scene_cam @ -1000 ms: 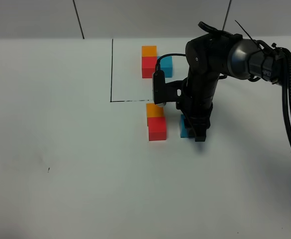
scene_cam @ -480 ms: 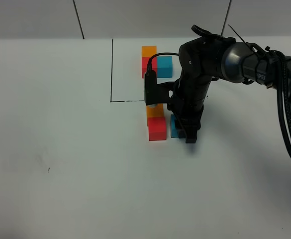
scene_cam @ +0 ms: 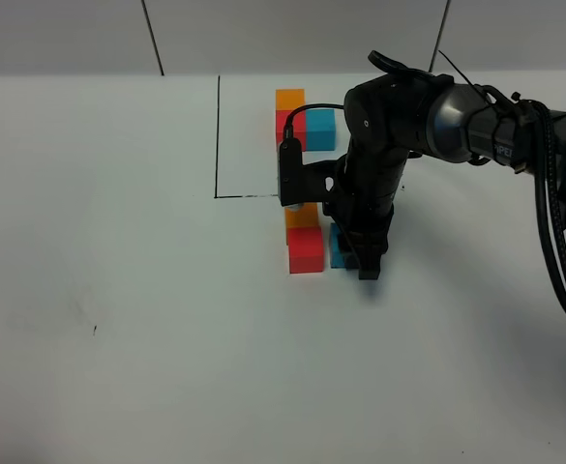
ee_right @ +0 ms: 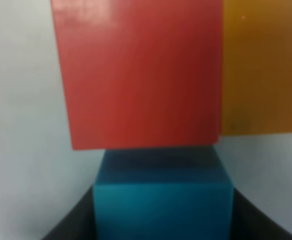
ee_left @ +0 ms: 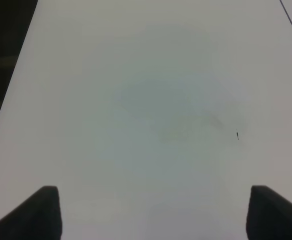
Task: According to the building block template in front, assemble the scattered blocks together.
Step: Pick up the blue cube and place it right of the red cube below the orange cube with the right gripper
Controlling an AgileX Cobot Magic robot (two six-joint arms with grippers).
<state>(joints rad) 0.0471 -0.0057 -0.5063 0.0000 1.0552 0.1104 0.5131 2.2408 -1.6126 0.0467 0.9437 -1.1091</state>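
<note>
**Mia:** Looking from the left side first, what is the left pincer [ee_left: 153,220] doing?

**Ben:** It is hanging over the white table [ee_left: 136,100]. Its two tips are standing wide apart, and it is holding nothing.

**Mia:** And what is sitting in the middle?

**Ben:** A black line [scene_cam: 217,135] is making a corner on the table. The template [scene_cam: 287,126] is sitting inside that corner, toward the far side. Orange is lying behind red, and blue is lying on red's right.

**Mia:** Where are the loose blocks lying?

**Ben:** They are sitting just on the near side of the line. The orange block [scene_cam: 300,217] is touching the red block [scene_cam: 305,250], and red is lying closer to us. The blue block [scene_cam: 338,246] is sitting tight by red's right side. I am not seeing whether those two are touching.

**Mia:** And the right pincer?

**Ben:** The right pincer [scene_cam: 366,263] is pointing down, closed on the blue block and gripping it. Its tips are resting against two opposite sides of the block. So blue is lying between the pincer's tips, beside red.
</note>
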